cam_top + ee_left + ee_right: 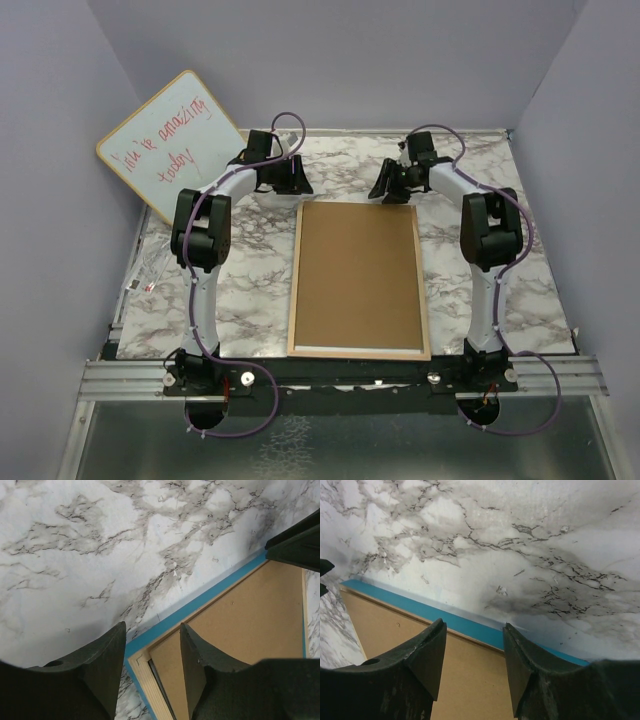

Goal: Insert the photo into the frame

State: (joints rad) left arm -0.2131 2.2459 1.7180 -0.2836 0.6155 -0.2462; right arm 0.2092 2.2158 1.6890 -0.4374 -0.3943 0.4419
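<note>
Top external: left claw (293, 181), right claw (393, 186) gape near frame (358, 354).

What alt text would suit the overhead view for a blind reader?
A picture frame lies face down on a marble table, brown backing board inside. Two robot arms flank it, left gripper and right gripper open at its far corners; a whiteboard leans behind.
</note>
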